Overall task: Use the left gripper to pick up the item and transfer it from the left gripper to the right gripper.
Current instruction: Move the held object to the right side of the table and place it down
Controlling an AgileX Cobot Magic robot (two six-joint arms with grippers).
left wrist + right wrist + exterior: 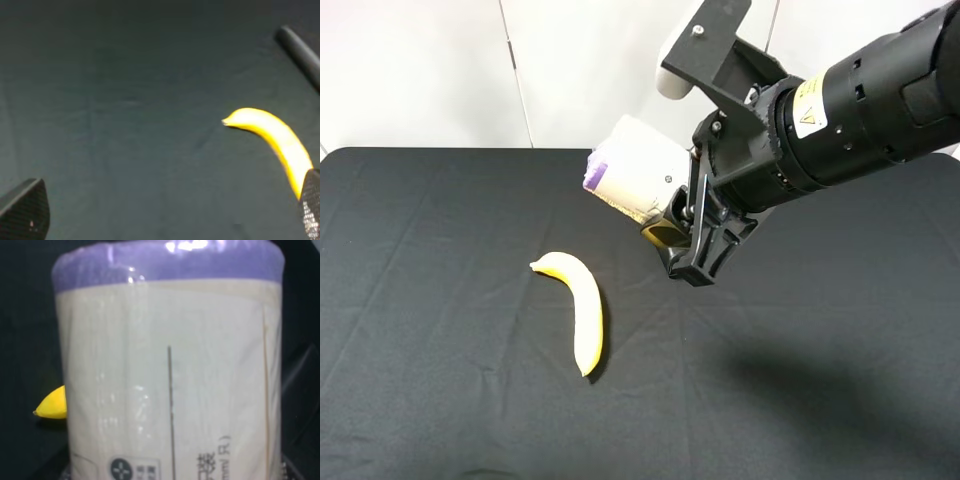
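The item [633, 180], an off-white wrapped canister with a purple rim, hangs tilted above the black table, and my right gripper [685, 235] is shut on its lower end. In the right wrist view the item [170, 380] fills almost the whole picture, purple rim at the far end. My left gripper [167, 220] does not show in the exterior view. Its own wrist view shows the two fingertips [25, 212] far apart at the picture's corners, open, with cloth and the yellow banana in view between them.
A yellow banana [582, 310] lies on the black cloth [440, 250] left of the held item; it also shows as the banana [272, 135] and a banana tip [52, 405]. A blurred dark rod-like shape [300, 50] crosses one corner of the left wrist view.
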